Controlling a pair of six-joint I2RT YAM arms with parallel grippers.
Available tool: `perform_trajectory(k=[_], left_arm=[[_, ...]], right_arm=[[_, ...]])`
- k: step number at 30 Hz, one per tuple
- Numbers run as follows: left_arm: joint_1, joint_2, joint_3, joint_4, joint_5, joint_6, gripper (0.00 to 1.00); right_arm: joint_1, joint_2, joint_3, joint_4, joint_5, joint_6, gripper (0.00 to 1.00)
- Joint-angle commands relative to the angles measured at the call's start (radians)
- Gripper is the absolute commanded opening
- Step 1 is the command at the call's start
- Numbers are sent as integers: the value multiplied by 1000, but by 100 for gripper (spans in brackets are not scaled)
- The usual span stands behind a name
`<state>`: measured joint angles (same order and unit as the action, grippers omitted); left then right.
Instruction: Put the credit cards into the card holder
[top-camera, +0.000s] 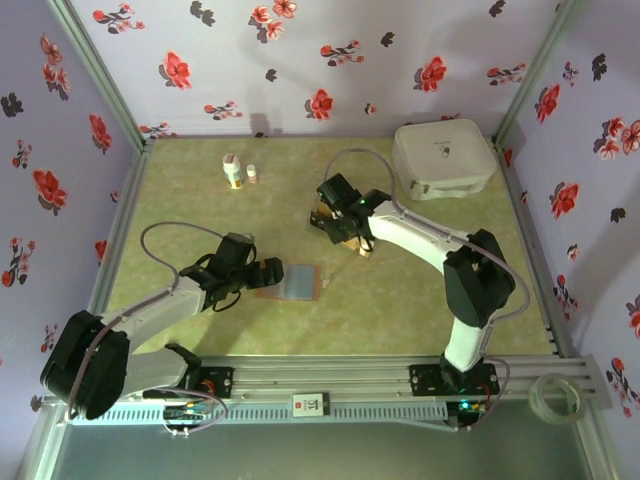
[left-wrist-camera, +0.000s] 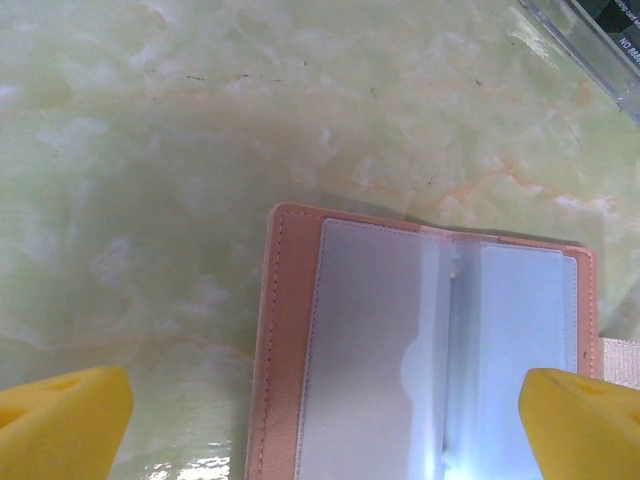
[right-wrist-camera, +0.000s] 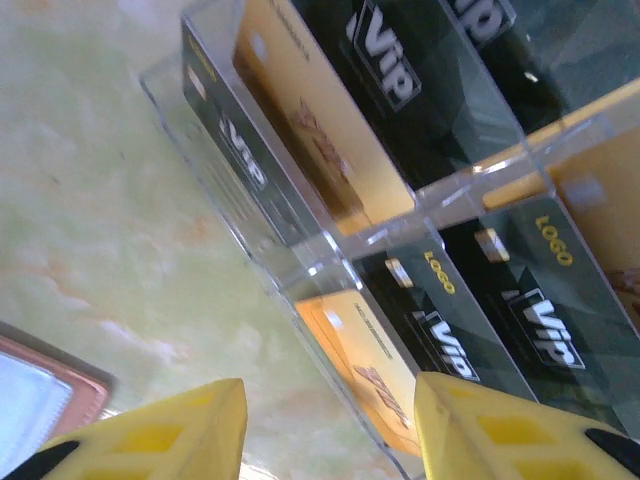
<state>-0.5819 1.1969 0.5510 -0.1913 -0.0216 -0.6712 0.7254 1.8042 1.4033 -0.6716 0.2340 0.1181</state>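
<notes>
The card holder (top-camera: 291, 281) lies open on the green table, its reddish-brown rim around grey-blue sleeves (left-wrist-camera: 420, 350). My left gripper (top-camera: 264, 275) sits at its left end, open, with the yellow fingertips (left-wrist-camera: 60, 420) spread either side of the holder and nothing held. The credit cards (right-wrist-camera: 400, 90), black and gold, stand in a clear plastic tray (right-wrist-camera: 300, 270). My right gripper (top-camera: 336, 224) hovers open over that tray (top-camera: 350, 242), one fingertip (right-wrist-camera: 500, 430) above the cards and the other over bare table. A corner of the holder (right-wrist-camera: 40, 385) shows at lower left.
A large white rounded case (top-camera: 443, 158) sits at the back right. Two small bottles (top-camera: 233, 170) stand at the back left. A tape roll (top-camera: 553, 397) lies off the table's front right. A corner of the clear tray (left-wrist-camera: 600, 40) lies beyond the holder.
</notes>
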Motion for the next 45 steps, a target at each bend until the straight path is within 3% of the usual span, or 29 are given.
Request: perform_trajectory(k=[1, 11, 25, 36, 45], left_arm=[[13, 1, 26, -7, 15, 5, 100], [26, 21, 16, 12, 36, 10, 100], [45, 44, -3, 38, 53, 8, 100], [47, 56, -5, 43, 56, 0, 100], [47, 57, -5, 44, 56, -6, 100]], right_arm=[[-1, 26, 19, -88, 62, -85, 47], [-4, 78, 4, -77, 155, -113, 43], [-12, 111, -44, -42, 123, -97, 39], [-15, 101, -59, -28, 90, -103, 26], [-26, 102, -52, -25, 88, -112, 36]])
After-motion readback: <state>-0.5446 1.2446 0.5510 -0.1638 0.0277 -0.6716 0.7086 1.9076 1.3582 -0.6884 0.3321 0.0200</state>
